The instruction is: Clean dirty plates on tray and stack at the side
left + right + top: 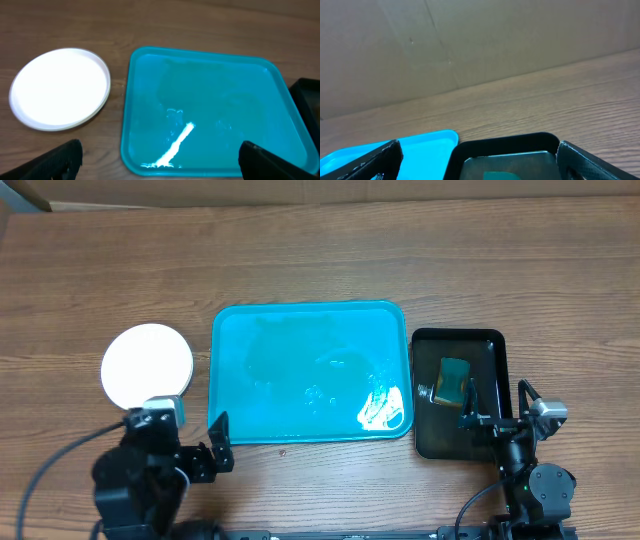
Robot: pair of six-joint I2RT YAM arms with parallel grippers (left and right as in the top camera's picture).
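Note:
The turquoise tray [300,370] lies mid-table with no plate on it, only wet glare near its front right. Left of it, on the wood, rests a round white plate [147,365], bright and without any smear that I can see. The left wrist view shows the same plate [60,87] and tray [210,100]. My left gripper [185,442] stands open near the tray's front left corner, nothing between its fingers [160,162]. My right gripper [497,408] is open over the near end of the black tray, also empty [480,160].
A narrow black tray [490,345] sits right of the turquoise one and holds a teal sponge [456,382]. A cardboard wall [470,45] stands behind the wooden table. Both arm bases crowd the table's near edge.

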